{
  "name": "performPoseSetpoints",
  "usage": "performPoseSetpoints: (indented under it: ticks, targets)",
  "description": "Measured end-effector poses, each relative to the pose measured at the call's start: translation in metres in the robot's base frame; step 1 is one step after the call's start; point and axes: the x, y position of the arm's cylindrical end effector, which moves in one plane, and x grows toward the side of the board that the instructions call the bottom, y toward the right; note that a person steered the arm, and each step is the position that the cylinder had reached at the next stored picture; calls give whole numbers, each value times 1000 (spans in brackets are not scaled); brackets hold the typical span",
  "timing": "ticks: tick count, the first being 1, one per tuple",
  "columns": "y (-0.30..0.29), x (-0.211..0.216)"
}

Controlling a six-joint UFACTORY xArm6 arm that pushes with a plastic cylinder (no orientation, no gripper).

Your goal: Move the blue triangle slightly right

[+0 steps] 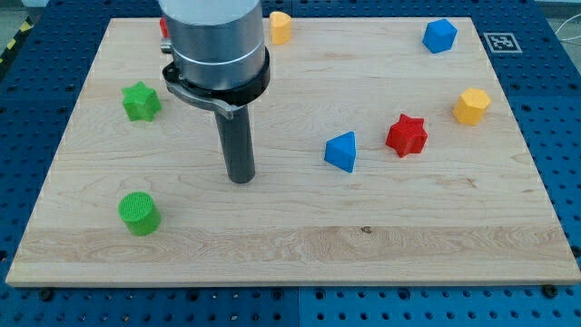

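Observation:
The blue triangle (342,151) lies on the wooden board (290,236) a little right of the view's middle. My tip (241,178) rests on the board to the view's left of the triangle, about a hundred pixels away and slightly lower, not touching it. A red star (406,135) sits just right of the triangle, apart from it.
A green star (142,101) is at the left and a green cylinder (139,213) at the lower left. A blue block (439,35) is at the top right, a yellow block (471,105) at the right, a yellow block (280,26) at the top. A red block (163,27) peeks out behind the arm.

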Motion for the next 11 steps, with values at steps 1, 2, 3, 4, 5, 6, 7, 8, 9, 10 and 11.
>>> performPoseSetpoints:
  ticks: [1,2,3,4,5,6,7,8,9,10,11]
  targets:
    - [0,-2]
    - [9,-14]
    - [29,-27]
    - [59,-39]
    - [93,-39]
    - [113,-39]
    - [115,-39]
    - [115,-41]
    - [115,-42]
    - [115,-42]
    - [116,-42]
